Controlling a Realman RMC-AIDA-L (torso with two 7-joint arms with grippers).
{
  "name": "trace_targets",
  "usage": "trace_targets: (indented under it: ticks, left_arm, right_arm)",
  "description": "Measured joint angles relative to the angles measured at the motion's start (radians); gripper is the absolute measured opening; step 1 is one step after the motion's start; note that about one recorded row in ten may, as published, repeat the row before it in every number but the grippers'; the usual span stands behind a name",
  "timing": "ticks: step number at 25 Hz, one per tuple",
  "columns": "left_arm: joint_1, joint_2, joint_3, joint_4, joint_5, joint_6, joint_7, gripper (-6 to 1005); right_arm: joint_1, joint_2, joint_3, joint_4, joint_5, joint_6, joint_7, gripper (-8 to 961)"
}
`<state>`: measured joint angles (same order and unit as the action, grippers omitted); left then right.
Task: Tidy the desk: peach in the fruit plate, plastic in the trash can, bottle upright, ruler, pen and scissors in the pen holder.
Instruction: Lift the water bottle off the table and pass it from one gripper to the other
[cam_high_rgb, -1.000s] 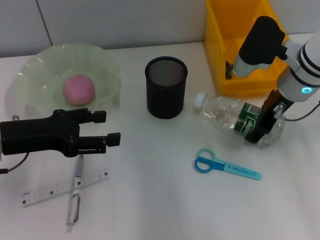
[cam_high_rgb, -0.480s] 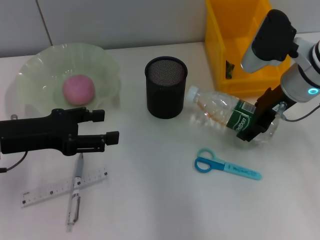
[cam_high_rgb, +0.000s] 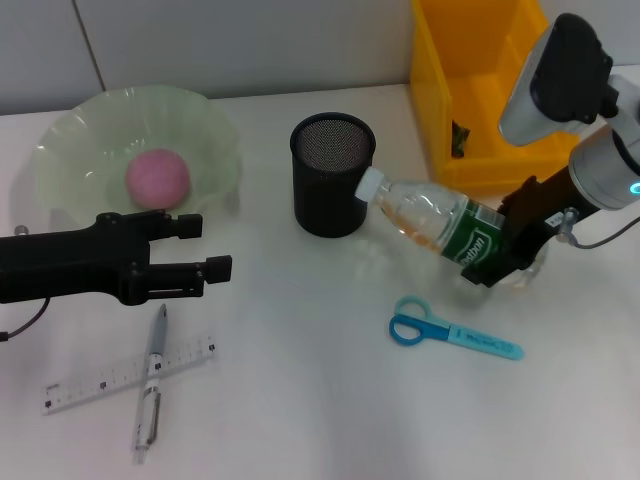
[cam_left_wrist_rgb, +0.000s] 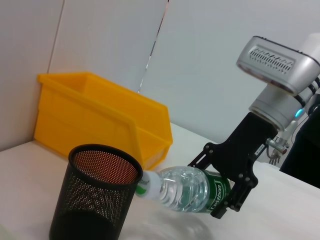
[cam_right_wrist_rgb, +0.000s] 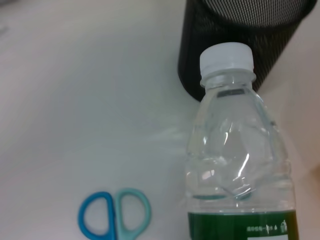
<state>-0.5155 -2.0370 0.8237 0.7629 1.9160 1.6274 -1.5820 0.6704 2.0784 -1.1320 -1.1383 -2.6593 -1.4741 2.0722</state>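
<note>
Currently right gripper (cam_high_rgb: 500, 262) has its jaws clamped on the lower green-label part of the bottle (cam_high_rgb: 432, 217), centre right of the head view; the bottle is tilted, cap end raised and pointing up-left. Grabbing near the base looks meant to swing the cap up so it can stand. Cap sits just beside the rim of the black mesh pen holder (cam_high_rgb: 331, 174); touching or not, can't tell, and that's the thing in the way.

Left gripper (cam_high_rgb: 205, 248) hovers at left, jaws parted, holding nothing, above the pen (cam_high_rgb: 154, 378) and ruler (cam_high_rgb: 130, 374), which lie crossed at lower left. Scissors (cam_high_rgb: 452, 332) lie flat lower right on the tabletop (cam_high_rgb: 300, 400). Peach (cam_high_rgb: 157, 179) already in the fruit plate (cam_high_rgb: 215, 125). Yellow bin (cam_high_rgb: 440, 90) upper right.
</note>
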Motion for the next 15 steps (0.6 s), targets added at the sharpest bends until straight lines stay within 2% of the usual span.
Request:
trace_targets:
  ticks: [9, 15]
  left_arm:
    - [0.0, -0.004, -0.034, 0.001, -0.004, 0.011, -0.01, 833]
    - [0.012, -0.005, -0.043, -0.003, -0.071, 0.026, -0.01, 833]
  right_arm:
    - [-0.084, 0.0, 0.0, -0.103, 0.192, -0.03, -0.093, 765]
    - [-0.141, 0.001, 0.0, -0.122, 0.368, -0.025, -0.195, 765]
